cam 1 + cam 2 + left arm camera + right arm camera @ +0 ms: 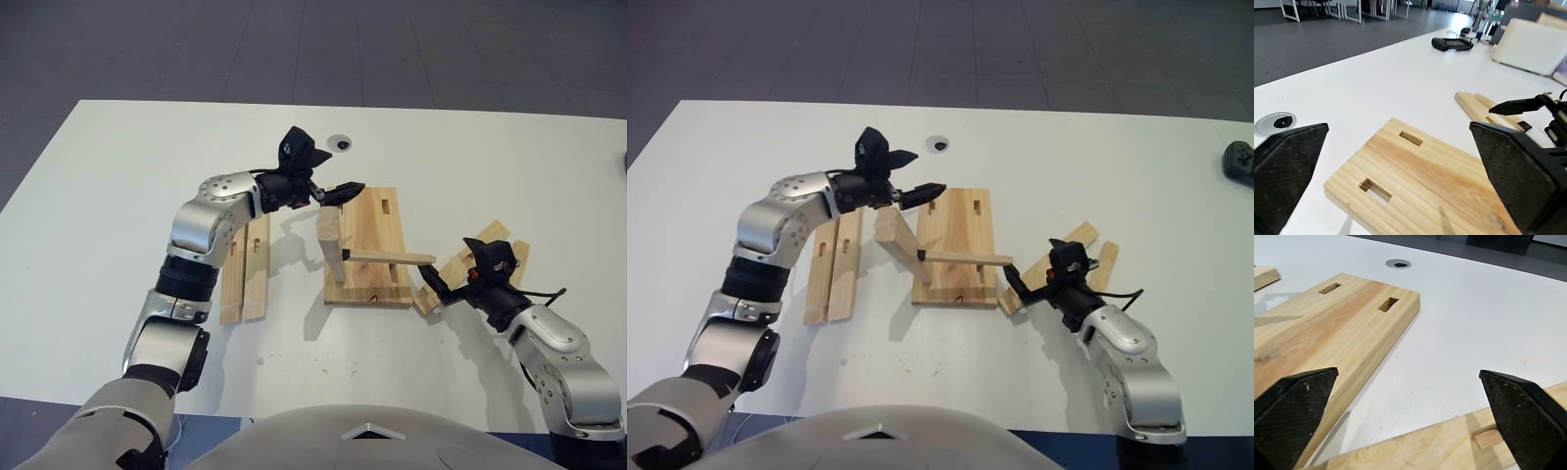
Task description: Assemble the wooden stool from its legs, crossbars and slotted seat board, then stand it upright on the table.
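Roughly between left hand (341,176) and right hand (431,287) lies the seat board (377,245).

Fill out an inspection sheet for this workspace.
Surface: white table, round metal grommet at its far side.
Job's things: pale slotted wooden seat board lies flat; a wooden leg stands up from it, a thin crossbar jutting from the leg; two wooden pieces lie left of the board, more wooden pieces right of it.
Clutter: black handheld controller at the table's far right edge.
Tools: left tool open above the board's far left corner; right tool open beside the right-hand pieces.
Cables: thin black cable at the right wrist.
Surroundings: dark tiled floor.
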Robot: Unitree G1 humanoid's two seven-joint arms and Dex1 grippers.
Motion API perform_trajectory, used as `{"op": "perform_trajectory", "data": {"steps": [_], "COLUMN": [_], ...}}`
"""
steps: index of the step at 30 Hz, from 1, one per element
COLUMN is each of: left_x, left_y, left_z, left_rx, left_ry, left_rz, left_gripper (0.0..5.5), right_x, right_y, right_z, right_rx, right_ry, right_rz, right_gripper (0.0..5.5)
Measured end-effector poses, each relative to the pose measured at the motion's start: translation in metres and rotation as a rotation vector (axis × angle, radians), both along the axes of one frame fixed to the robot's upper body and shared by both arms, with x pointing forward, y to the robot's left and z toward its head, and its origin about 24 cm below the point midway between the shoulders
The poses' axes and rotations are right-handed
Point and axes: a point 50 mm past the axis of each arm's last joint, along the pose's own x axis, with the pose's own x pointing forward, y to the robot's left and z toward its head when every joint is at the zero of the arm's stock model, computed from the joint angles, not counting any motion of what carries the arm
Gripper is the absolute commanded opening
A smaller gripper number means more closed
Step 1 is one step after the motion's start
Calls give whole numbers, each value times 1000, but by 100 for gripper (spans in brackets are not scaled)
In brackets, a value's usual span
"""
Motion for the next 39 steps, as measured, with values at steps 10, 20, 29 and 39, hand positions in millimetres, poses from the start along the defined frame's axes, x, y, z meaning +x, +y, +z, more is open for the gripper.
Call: {"op": "perform_trajectory", "data": {"steps": [10, 20, 29, 39], "left_x": [23, 18, 20, 25], "left_y": [-22, -14, 40, 105], "left_z": [-12, -41, -50, 37], "left_rx": [240, 381, 396, -41], "left_ry": [-204, -260, -219, -207], "left_rz": [-162, -222, 13, 540], "left_gripper": [537, 537, 537, 537], "right_x": [-3, -4, -3, 11], "right_y": [-9, -17, -35, -30], "right_z": [-4, 9, 20, 52], "right_rx": [-168, -469, -622, -256], "right_ry": [59, 58, 86, -179], "right_rz": [55, 138, 73, -132], "right_gripper": [540, 540, 540, 540]}}
